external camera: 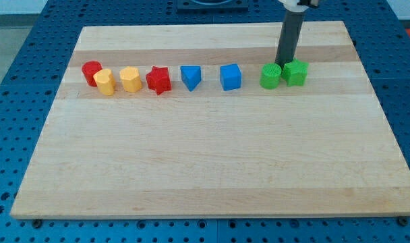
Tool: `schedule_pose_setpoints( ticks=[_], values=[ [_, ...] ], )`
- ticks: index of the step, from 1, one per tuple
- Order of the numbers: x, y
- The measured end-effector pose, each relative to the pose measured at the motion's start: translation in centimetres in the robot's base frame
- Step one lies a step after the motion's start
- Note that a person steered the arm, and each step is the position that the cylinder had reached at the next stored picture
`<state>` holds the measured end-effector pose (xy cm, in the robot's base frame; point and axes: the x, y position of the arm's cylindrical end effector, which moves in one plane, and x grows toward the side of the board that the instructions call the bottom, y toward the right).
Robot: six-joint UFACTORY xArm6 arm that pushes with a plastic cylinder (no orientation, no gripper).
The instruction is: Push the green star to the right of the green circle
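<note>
No brand, label or writing can be read anywhere on the wooden board (212, 169) or on the blue perforated table (16, 81) that shows around it. All eight blocks lie in one loose row across the upper part of the board. At the view's left a red cylinder (91, 71) touches a yellow block (105, 82) of rounded shape, which sits slightly lower and partly in front of it. Just beside that comes a yellow hexagon-like block (130, 78), then a red star (158, 79) touching or almost touching it. A short gap follows, then a blue triangular block (190, 76), and another gap, then a blue cube (230, 77). Further towards the view's right stand the two green pieces pressed side by side: the green circle (270, 75) on the left and the green star (295, 72) directly on its right, the two touching. My tip (284, 63) comes down from the view's top as a straight dark rod and ends just behind the seam between these two green blocks, on their upper side in the view; whether it actually touches either one I cannot tell. Being a bare rod, it clamps nothing.
</note>
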<state>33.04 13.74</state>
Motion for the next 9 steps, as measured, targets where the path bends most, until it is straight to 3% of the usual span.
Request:
schedule_pose_setpoints(
  ticks=[1, 3, 6, 7, 9],
  values=[
    [0.0, 0.0],
    [-6.8, -1.1],
    [-7.5, -1.2],
    [-8.6, -9.1],
    [-8.6, -30.9]
  ],
)
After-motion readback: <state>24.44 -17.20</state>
